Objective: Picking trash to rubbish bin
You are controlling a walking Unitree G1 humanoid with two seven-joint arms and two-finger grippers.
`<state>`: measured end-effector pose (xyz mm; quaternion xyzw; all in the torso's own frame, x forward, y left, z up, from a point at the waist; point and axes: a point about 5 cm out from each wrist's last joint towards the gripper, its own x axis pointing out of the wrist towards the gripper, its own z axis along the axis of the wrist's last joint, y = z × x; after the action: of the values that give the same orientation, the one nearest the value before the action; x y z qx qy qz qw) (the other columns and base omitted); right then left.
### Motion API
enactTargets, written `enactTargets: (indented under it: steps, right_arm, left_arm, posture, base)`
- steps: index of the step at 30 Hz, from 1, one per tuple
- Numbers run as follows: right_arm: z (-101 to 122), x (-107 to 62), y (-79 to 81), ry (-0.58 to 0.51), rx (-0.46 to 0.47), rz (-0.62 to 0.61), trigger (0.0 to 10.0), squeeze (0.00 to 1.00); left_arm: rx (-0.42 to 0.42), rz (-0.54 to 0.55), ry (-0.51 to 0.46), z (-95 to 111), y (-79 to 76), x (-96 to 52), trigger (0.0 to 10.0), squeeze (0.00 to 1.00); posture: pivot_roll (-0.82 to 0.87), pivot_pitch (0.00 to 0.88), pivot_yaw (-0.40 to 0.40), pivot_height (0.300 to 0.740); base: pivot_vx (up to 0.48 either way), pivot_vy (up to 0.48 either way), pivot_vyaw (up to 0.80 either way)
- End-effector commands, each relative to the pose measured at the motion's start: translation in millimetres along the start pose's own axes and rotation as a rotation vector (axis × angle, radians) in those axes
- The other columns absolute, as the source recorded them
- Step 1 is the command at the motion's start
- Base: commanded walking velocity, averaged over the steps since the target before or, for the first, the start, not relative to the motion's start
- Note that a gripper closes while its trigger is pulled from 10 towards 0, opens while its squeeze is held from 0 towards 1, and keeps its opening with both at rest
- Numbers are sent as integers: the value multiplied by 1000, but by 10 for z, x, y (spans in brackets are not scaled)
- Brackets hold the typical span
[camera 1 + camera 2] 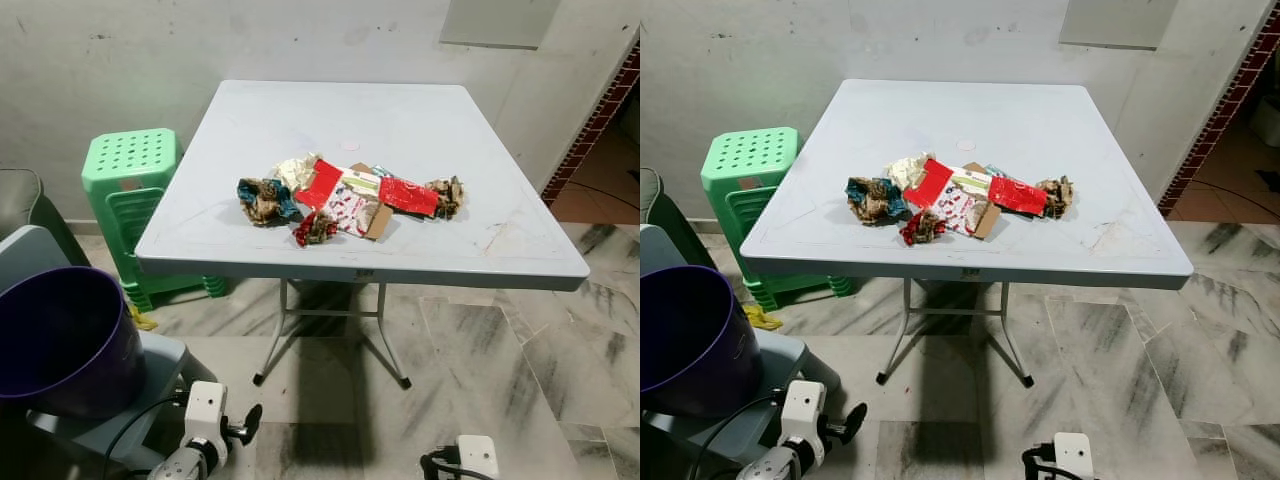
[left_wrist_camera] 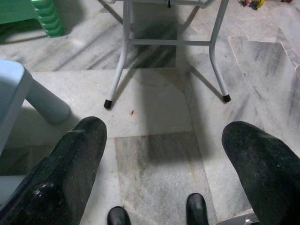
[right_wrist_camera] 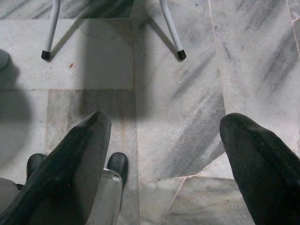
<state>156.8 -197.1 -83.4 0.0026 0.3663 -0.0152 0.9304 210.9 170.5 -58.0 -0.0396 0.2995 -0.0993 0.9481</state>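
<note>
A heap of trash lies mid-table on the pale grey folding table [image 1: 470, 250]: a crumpled brown-and-teal wad [image 1: 265, 200], a red wrapper [image 1: 320, 184], a printed red-and-white carton [image 1: 350, 212], a red packet [image 1: 408, 195], a brown crumpled scrap [image 1: 447, 195] and a small red wad [image 1: 315, 230]. A dark purple bin [image 1: 55, 340] stands at the lower left on a grey stool. Both arms are held well above the floor. My left gripper [image 2: 164, 154] is open over marble tiles. My right gripper [image 3: 164, 150] is open too, nothing between its fingers.
A stack of green plastic stools [image 1: 135, 195] stands left of the table against the white wall. The table's metal legs [image 2: 123, 56] rest on the marble floor [image 1: 560, 380]. A brick-edged doorway [image 1: 600, 120] opens at the right.
</note>
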Motion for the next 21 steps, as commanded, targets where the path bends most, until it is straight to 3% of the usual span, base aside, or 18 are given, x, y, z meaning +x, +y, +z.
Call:
enactTargets:
  steps: [1, 21]
  right_arm:
    - [-102, 65, 106, 265, -149, 80, 10000, 0]
    - [-93, 69, 113, 257, -157, 84, 10000, 0]
  left_arm:
    - [84, 95, 325, -444, -2, -128, 10000, 0]
    - [77, 95, 326, -447, 2, -130, 10000, 0]
  posture:
    - [1, 0, -63, 740]
    - [1, 0, -63, 740]
  base:
    - [0, 0, 0]
    - [0, 0, 0]
